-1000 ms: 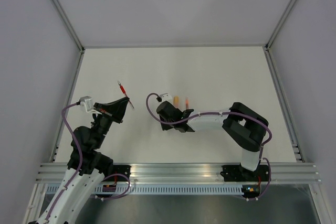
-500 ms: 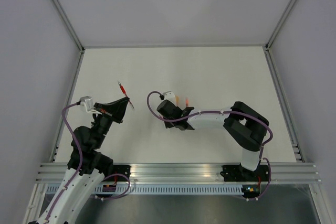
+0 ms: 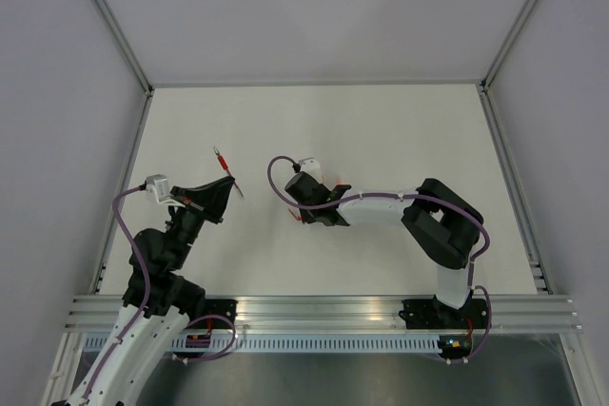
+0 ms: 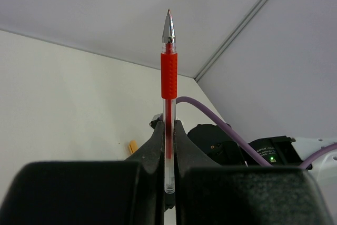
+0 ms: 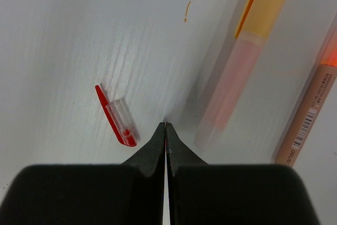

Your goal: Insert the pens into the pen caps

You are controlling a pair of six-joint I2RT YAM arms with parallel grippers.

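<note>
- Red pen [image 4: 168, 75], clamped tip-out in the left gripper [image 4: 168, 130], looks ready for capping.
- Right gripper [image 5: 166, 128], pinched together and empty, hangs just beside the red cap [image 5: 117, 121] on the desk [image 5: 68, 35].

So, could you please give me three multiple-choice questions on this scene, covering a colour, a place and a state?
1. What colour is the grip sleeve of the pen held in the left gripper?
A. Blue. B. Red. C. Green.
2. Where is the red cap?
A. On that pen's tip. B. Lying on the table beside the right gripper. C. Between the right gripper's fingers.
3. How is the right gripper?
A. Wide open. B. Shut on a pen. C. Shut and empty.
Answers: 1 B, the left wrist view shows a red sleeve. 2 B, the cap lies flat on the table left of the fingertips. 3 C, the fingers meet with nothing between them.
</note>
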